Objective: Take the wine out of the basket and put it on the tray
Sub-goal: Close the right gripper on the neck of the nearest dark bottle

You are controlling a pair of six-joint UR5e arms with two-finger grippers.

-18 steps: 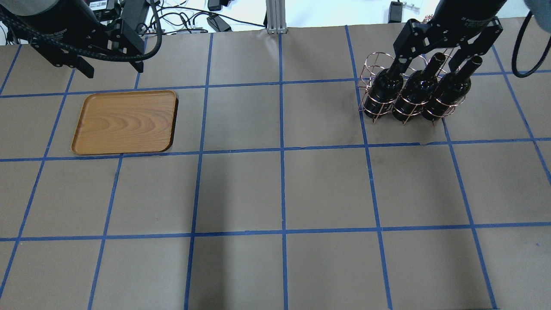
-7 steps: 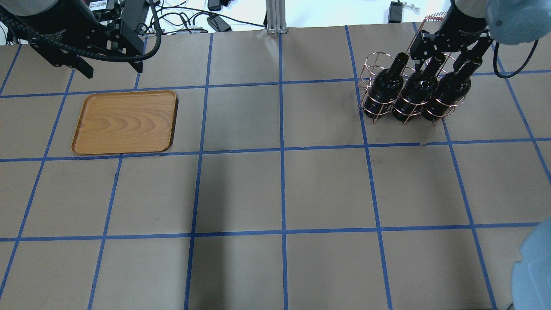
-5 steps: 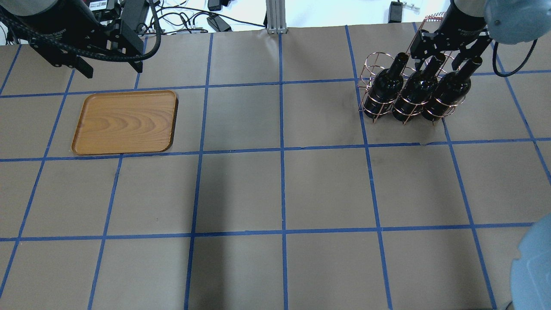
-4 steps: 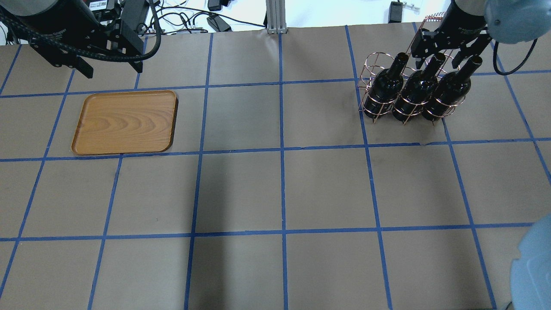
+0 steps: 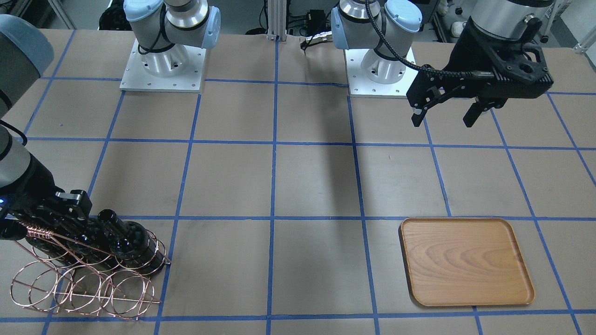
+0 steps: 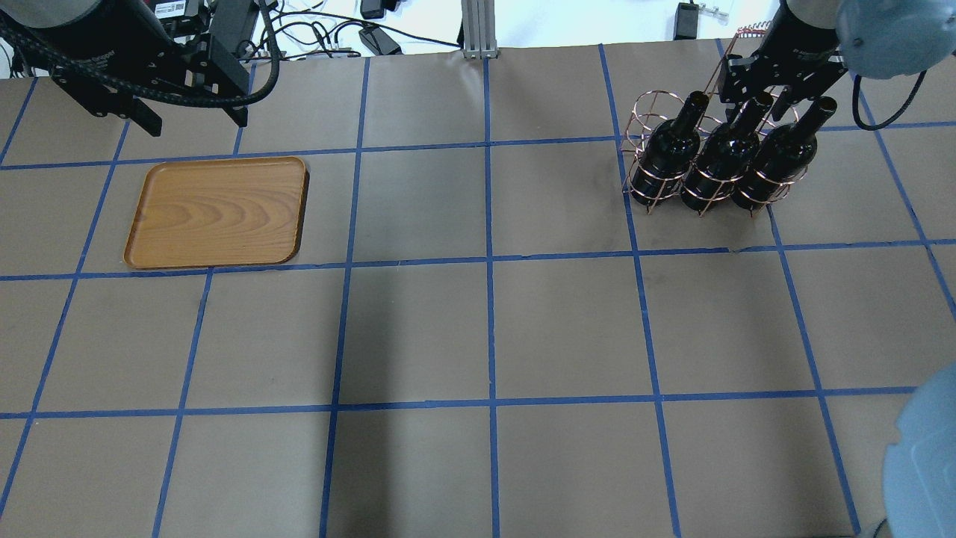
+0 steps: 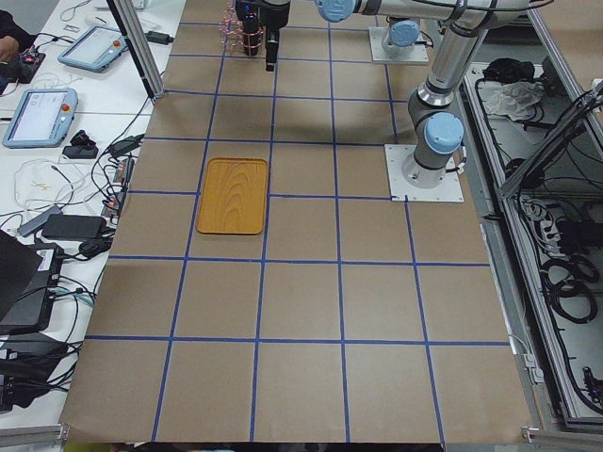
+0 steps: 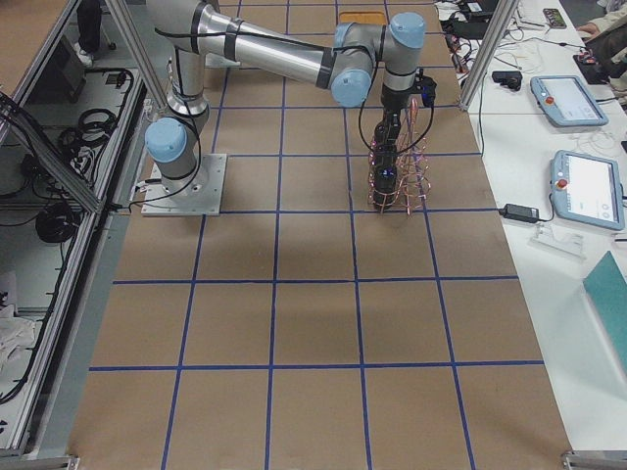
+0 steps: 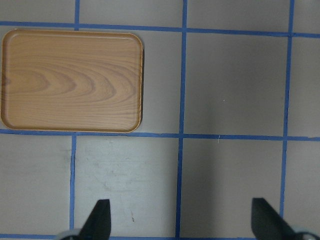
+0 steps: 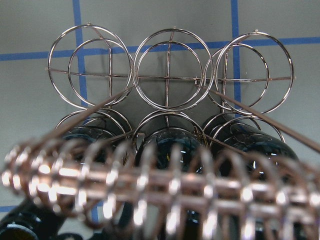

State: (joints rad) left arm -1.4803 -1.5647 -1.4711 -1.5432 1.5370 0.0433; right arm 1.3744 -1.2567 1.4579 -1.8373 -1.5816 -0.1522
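Observation:
Three near-black wine bottles stand in the front row of the copper wire basket (image 6: 642,112) at the far right: left (image 6: 668,153), middle (image 6: 717,168) and right (image 6: 777,161). My right gripper (image 6: 756,101) is low over them, one finger on each side of the basket's twisted handle with a gap still left, and it is closing. The right wrist view shows the basket's empty rings (image 10: 170,75), the bottles (image 10: 170,145) and the blurred twisted handle (image 10: 150,185). The wooden tray (image 6: 216,213) lies empty at the far left. My left gripper (image 6: 194,119) hangs open and empty behind it.
The two arm bases (image 5: 163,65) (image 5: 377,70) are bolted at the robot's side of the table. Cables (image 6: 321,37) and a metal post (image 6: 474,30) lie beyond the far edge. My right arm's elbow (image 6: 922,463) hangs over the near right corner.
My right gripper has come down to the basket's twisted handle and its fingers have narrowed from a wide spread, closing on the handle. The left arm, bottles and tray have not moved.

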